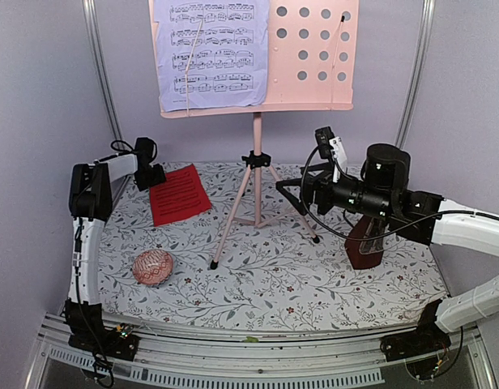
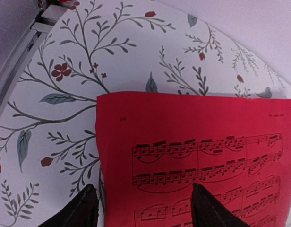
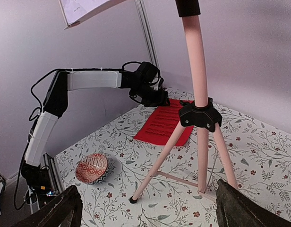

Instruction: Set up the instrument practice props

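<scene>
The left gripper point(image 2: 143, 189), jaws apart and clasping nothing, hangs low over the left edge of the one red sheet-music page point(image 2: 197, 142). One finger is above the floral tablecloth point(image 2: 65, 94), the other above the printed staves. The right gripper point(image 3: 146, 187), spread wide and empty, faces the legs of the single pink tripod music stand point(image 3: 197, 61).

There are two pages in all. The lavender page point(image 1: 211, 53) rests on the left half of the stand's perforated desk point(image 1: 314, 49), and the red one lies flat at the table's far left. Only the overhead camera shows the one dark red-brown metronome point(image 1: 364, 247), which stands on the cloth under the right arm point(image 1: 468, 227). The one patterned bowl point(image 1: 153, 267) sits at the near left.

The left arm point(image 1: 86, 235) rises upright and bends at the elbow, its wrist tipped down. The right arm reaches in level from the right.
</scene>
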You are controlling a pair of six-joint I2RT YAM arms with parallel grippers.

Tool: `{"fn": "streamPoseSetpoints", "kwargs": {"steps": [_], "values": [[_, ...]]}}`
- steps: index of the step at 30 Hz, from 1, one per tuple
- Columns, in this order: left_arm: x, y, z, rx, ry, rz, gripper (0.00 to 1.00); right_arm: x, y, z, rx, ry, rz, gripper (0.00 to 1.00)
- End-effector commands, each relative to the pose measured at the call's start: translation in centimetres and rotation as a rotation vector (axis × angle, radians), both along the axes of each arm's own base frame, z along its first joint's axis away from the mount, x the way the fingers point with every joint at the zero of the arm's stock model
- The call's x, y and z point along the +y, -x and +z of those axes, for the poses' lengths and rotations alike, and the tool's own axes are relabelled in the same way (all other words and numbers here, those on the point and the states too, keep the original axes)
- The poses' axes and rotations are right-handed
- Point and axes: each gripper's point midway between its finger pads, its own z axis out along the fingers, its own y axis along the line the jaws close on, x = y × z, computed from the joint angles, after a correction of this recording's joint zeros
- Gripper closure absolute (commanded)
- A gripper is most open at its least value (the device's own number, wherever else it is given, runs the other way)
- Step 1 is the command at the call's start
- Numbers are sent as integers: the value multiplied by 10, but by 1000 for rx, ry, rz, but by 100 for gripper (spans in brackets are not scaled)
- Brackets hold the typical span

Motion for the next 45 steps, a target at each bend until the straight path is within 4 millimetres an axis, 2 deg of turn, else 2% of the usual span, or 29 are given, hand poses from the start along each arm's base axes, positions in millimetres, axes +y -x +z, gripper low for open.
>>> {"fn": "streamPoseSetpoints", "kwargs": {"steps": [1, 6, 10, 13, 15, 17, 18, 22, 27, 31, 34, 35, 36, 37, 45], "values": [[10, -2, -12, 49, -37, 15, 33, 1, -1, -9, 23, 5, 13, 2], [4, -3, -26, 82, -22, 9, 39, 5, 1, -15, 46, 2, 39, 2], [-1, 5, -43, 132, -9, 13, 51, 5, 2, -18, 51, 3, 40, 2], [-7, 10, -50, 156, -15, 0, 71, 4, 3, -17, 53, -2, 43, 2], [-12, 12, -47, 157, -23, -13, 89, 3, 5, -18, 56, -7, 44, 2], [-15, 11, -39, 147, -37, -26, 100, 1, 6, -19, 62, -12, 43, 2], [-16, 11, -33, 139, -46, -32, 100, 1, 7, -20, 65, -12, 45, 2], [-20, 6, 0, 76, -66, -61, 100, -1, 9, -23, 79, -17, 47, 2], [-24, 7, 73, -60, -88, -76, 100, -4, 8, -23, 74, -20, 30, 2], [-22, 22, 132, -154, -132, -68, 100, -5, 8, -22, 73, -24, 30, 1], [-24, 42, 171, -225, -168, -77, 100, -4, 7, -21, 72, -30, 32, 1], [-28, 52, 175, -230, -180, -88, 100, -4, 7, -20, 69, -34, 33, 1], [-29, 63, 199, -272, -187, -92, 100, -4, 7, -18, 65, -40, 34, 1], [-31, 73, 214, -297, -195, -94, 100, -4, 7, -17, 64, -43, 36, 1], [-60, 158, 277, -417, -238, -206, 100, 5, 13, -3, 45, -101, 113, 1]]}}
